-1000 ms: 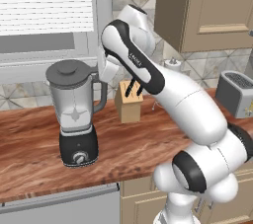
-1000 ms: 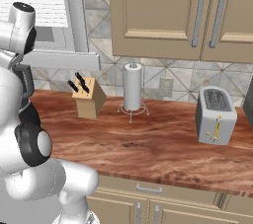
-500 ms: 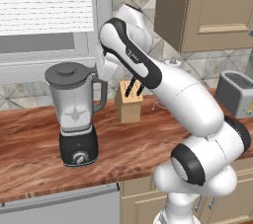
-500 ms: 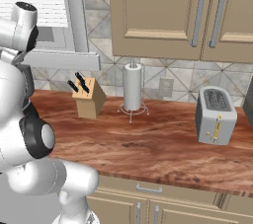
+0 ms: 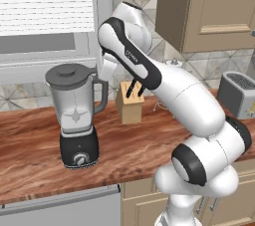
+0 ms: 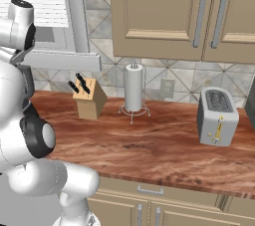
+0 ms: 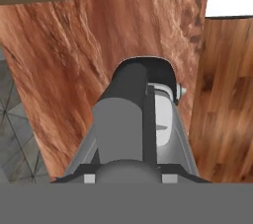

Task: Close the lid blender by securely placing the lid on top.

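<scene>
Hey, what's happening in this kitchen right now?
A white robot arm is working at the blender on the wooden counter. The dark lid already sits on top of the jar, and the arm's wrist hangs just to the right of it, near the jar's handle. A knife block stands beside the blender. Whether the lid is pressed fully home is not clear.

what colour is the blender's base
Black, with a silver dial; the blender shows best in the left base view.
</scene>
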Tool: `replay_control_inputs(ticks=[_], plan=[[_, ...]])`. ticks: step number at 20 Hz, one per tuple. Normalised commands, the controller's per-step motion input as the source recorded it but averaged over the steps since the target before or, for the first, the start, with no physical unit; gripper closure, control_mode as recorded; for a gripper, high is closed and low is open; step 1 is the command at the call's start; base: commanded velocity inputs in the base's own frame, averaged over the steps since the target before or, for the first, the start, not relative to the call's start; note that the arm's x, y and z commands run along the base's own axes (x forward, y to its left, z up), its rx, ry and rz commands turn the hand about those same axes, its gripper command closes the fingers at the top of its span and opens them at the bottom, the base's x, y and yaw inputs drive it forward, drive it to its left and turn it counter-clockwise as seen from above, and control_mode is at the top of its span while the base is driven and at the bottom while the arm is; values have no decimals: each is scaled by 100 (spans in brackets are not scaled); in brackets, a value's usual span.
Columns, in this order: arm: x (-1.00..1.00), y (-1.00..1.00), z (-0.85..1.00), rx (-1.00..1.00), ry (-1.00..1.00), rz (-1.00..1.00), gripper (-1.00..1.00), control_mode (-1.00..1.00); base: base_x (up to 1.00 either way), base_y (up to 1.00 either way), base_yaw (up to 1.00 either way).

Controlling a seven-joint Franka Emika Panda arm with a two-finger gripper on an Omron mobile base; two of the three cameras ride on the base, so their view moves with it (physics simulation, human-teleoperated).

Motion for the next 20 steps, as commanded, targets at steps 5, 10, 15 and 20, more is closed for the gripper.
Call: replay_control_inputs(ticks=[5,10,15,20], plan=[[15,-8,0,0,0,-7,100,-100,0,0,0],[10,-27,0,0,0,-1,100,-100,0,0,0],[2,-8,-3,0,0,0,100,-100,0,0,0],[17,36,-21,0,0,7,100,-100,0,0,0]])
